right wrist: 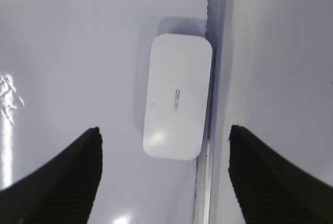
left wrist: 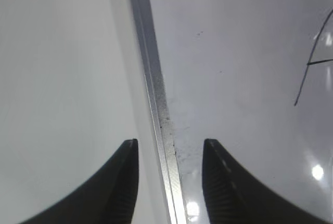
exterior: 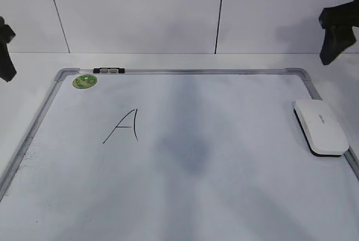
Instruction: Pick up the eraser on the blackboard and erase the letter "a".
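The white eraser (exterior: 320, 126) lies flat on the blackboard (exterior: 185, 72), a white board with a silver frame, against its right rim. My right gripper (exterior: 336, 33) hangs open and empty above the board's far right corner. In the right wrist view its jaws (right wrist: 164, 128) frame the eraser (right wrist: 177, 96) from above without touching it. My left gripper (exterior: 5, 50) is at the far left edge. Its jaws (left wrist: 169, 143) are open and empty over the left frame rail (left wrist: 156, 94). No rounded lowercase "a" shows. Only an angular capital "A" (exterior: 124, 126) is on the board.
A round green sticker (exterior: 84, 81) and a small black clip (exterior: 109, 70) sit at the board's far left corner. A faint grey smudge (exterior: 188, 148) marks the board's middle. White table surface lies beyond the frame on both sides. A white panelled wall (exterior: 168, 11) stands behind.
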Controlling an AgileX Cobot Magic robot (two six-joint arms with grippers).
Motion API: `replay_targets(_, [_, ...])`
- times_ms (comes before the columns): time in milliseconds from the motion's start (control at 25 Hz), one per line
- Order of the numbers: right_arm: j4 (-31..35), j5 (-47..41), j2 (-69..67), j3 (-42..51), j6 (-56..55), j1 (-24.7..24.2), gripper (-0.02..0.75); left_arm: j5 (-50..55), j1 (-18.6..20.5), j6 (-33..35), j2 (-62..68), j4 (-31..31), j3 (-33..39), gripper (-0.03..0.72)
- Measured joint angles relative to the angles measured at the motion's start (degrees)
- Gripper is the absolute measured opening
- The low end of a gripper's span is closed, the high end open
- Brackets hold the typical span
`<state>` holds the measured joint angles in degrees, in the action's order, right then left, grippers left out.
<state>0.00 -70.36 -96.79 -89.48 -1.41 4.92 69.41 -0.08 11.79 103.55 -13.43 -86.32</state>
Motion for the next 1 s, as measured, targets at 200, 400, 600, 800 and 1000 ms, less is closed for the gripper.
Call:
replay_targets(200, [-0.34,-0.04,6.69,8.80,0.56,0.00,0.596,0.48,0.00,-0.64,-7.51,-0.84,0.00,0.307])
replay_targets(400, [-2.12,-0.14,14.56,16.39,0.70,0.00,0.594,1.14,0.00,-1.30,-15.62,-2.71,1.81,0.307])
replay_targets(600, [-2.70,-0.33,23.03,21.82,0.82,0.00,0.594,1.35,0.00,-2.63,-25.28,-3.64,8.95,0.309])
replay_targets(800, [-1.80,-0.55,32.03,25.10,0.82,0.00,0.594,1.39,0.00,-3.23,-35.19,-3.74,19.86,0.375])
replay_targets(1000, [-1.55,-0.89,39.67,29.66,0.82,0.00,0.593,1.48,0.00,-3.23,-45.21,-3.74,29.73,0.473])
